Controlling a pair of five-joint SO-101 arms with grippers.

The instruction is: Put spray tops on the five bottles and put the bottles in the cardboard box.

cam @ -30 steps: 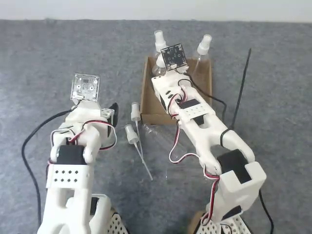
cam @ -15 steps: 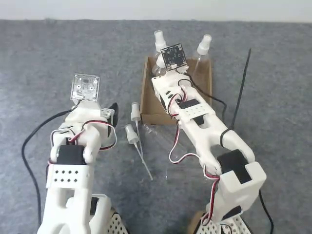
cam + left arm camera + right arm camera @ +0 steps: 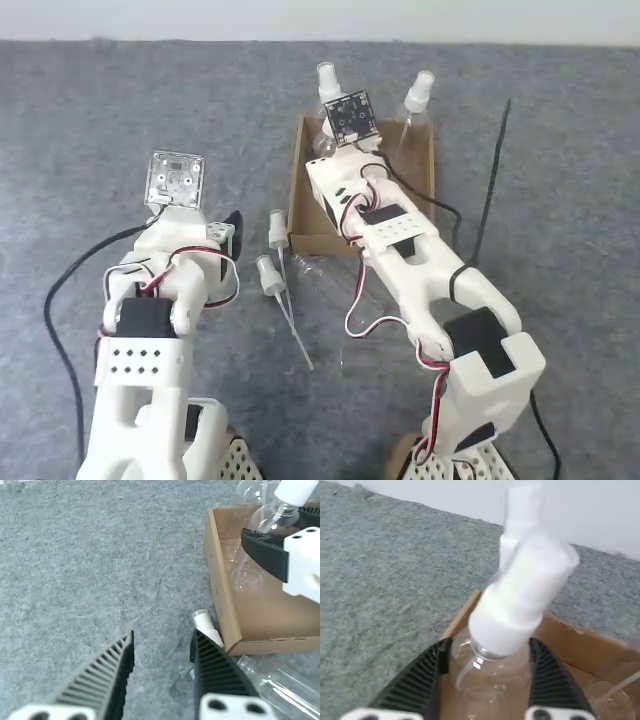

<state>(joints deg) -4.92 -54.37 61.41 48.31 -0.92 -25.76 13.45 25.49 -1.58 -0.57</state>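
Right gripper (image 3: 490, 645) has let go of a tilted spray-topped clear plastic bottle (image 3: 520, 600) inside the brown cardboard box (image 3: 580, 642); left gripper (image 3: 162, 635) is gaping empty.

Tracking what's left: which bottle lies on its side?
The topless bottle lying outside the cardboard box; the others are capped, inside it.

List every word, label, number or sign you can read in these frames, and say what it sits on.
No text in any view can be read.
On the cardboard box, the tilted bottle and the loose spray tops, no print shows.
On the circuit boards on the wrists, the marks are too small to read.
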